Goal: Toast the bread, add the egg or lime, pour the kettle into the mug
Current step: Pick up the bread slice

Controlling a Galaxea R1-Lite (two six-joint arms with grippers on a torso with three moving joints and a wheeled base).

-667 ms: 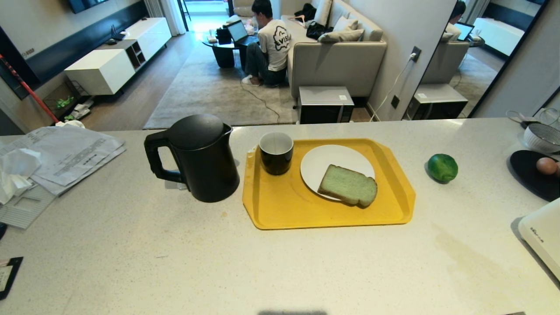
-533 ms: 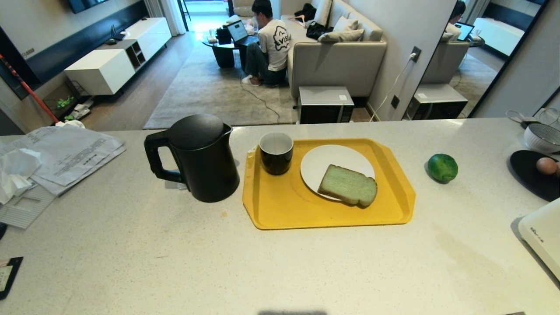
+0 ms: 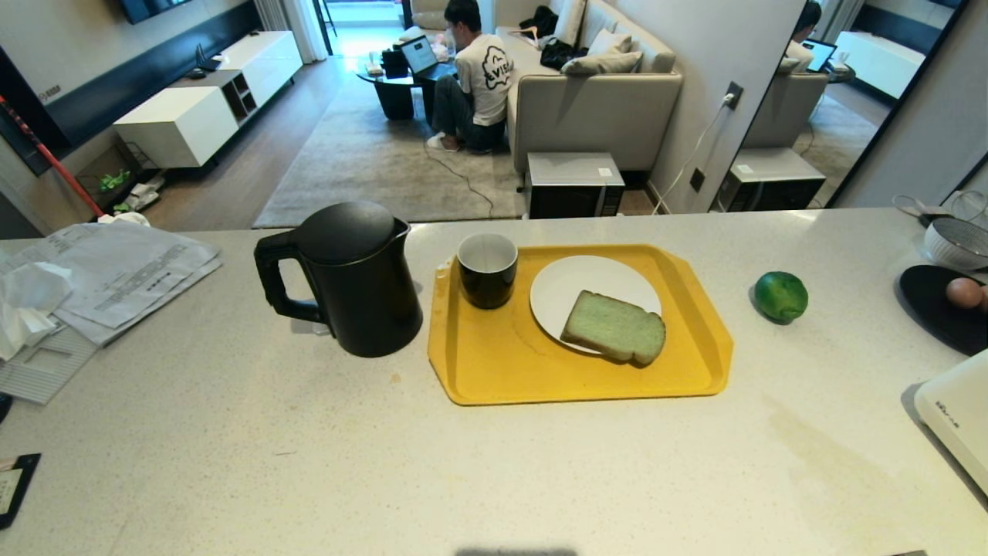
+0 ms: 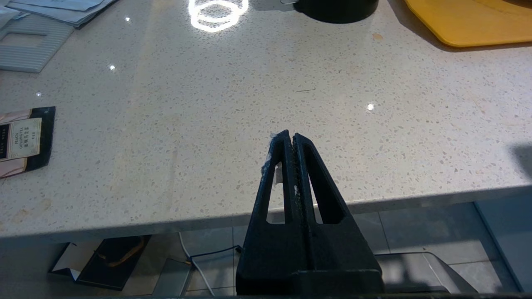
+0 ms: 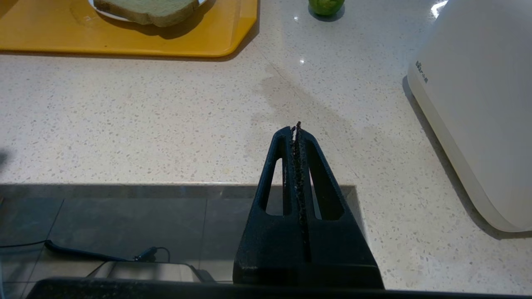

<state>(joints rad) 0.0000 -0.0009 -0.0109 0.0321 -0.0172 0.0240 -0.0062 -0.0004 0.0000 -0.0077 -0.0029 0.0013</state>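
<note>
- On the yellow tray (image 3: 494, 371), the bread (image 3: 614, 327) lies on a white plate (image 3: 571, 286), beside the mug (image 3: 487, 269).
- Left gripper (image 4: 289, 136) and right gripper (image 5: 296, 128): both clenched, empty.

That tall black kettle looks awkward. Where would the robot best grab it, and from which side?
Probably by the black loop handle of the tall matte black jug kettle, coming from the robot's left. The handle juts out on that side over bare speckled counter, while the spout faces the yellow plastic tray and the small black mug, so that grip would suit tipping it towards the mug.
</note>
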